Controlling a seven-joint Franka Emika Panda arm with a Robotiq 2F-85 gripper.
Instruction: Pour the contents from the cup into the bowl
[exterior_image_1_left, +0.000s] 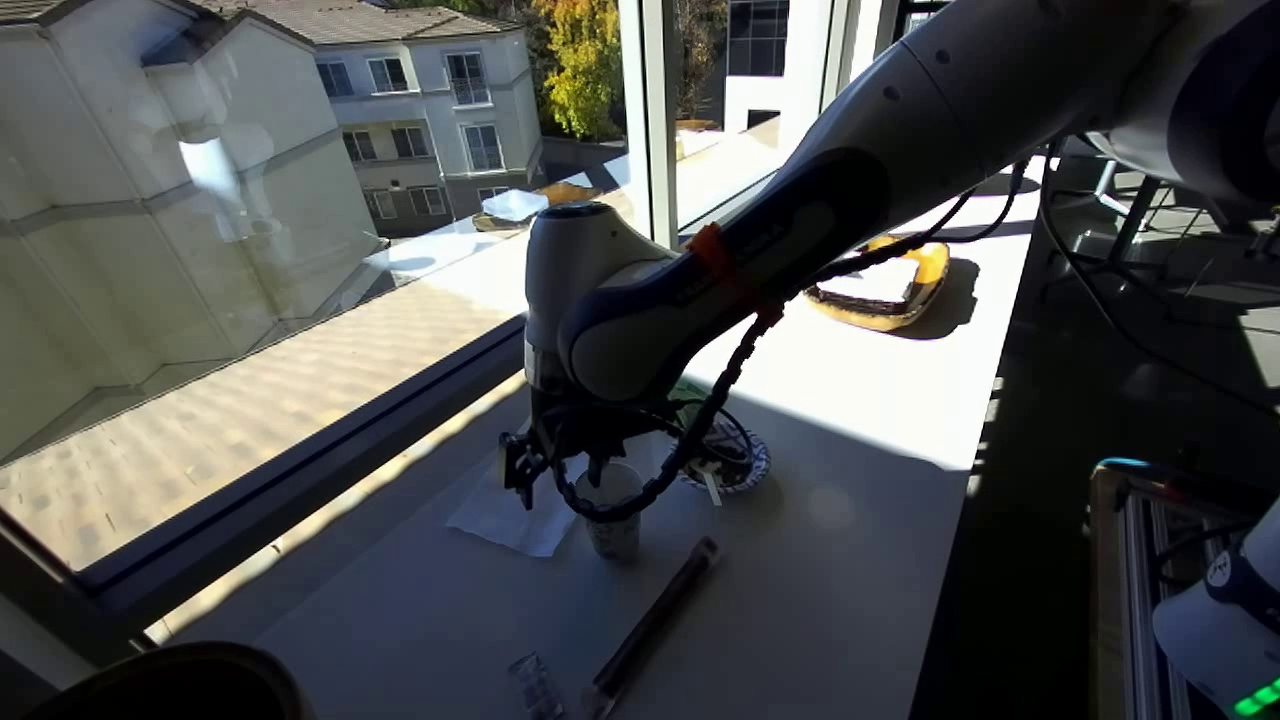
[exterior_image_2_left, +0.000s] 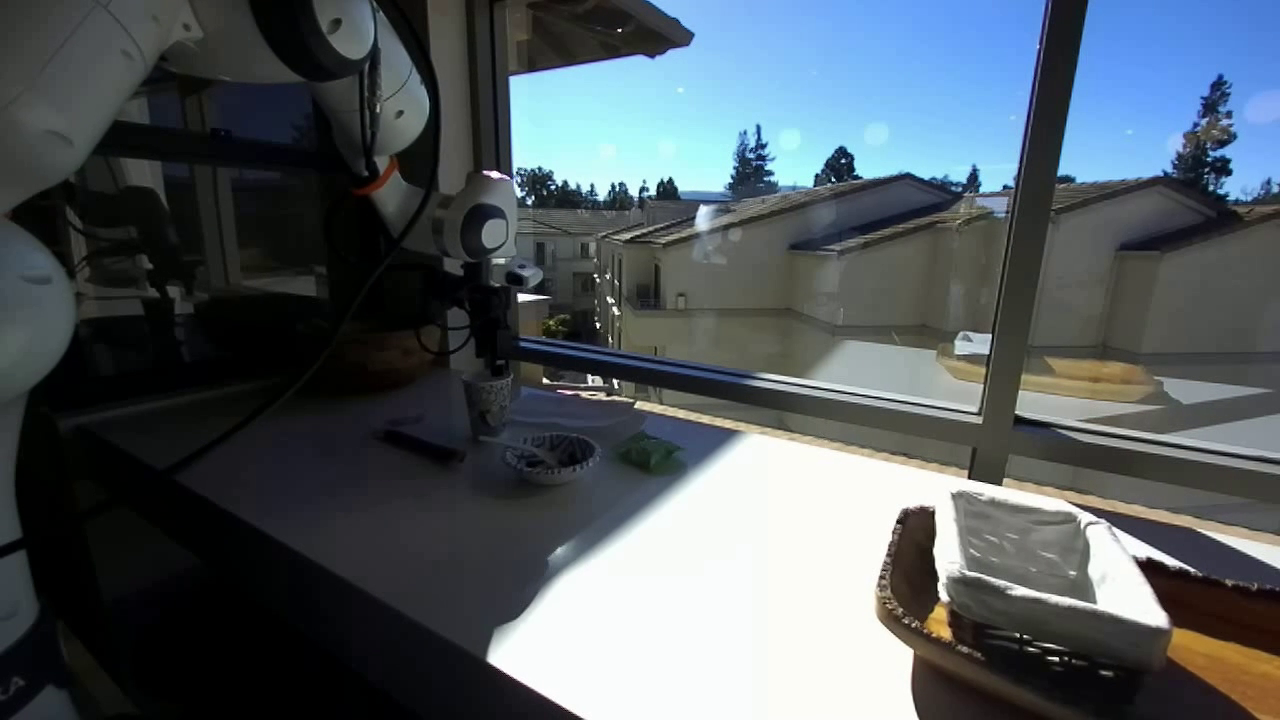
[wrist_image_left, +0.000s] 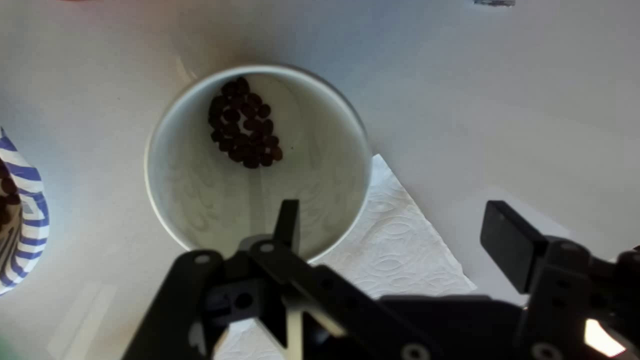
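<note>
i have fingers (wrist_image_left: 511, 246) spread wide, holding nothing, one at cup (wrist_image_left: 235, 192) mouth; dark pieces (wrist_image_left: 245, 145) lie inside cup, bowl (exterior_image_2_left: 553, 477) stands near cup.

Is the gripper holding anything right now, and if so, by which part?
Nothing is held: the gripper stands open. In the wrist view, one finger overlaps the mouth of the cup; the other finger stands apart, outside it.
</note>
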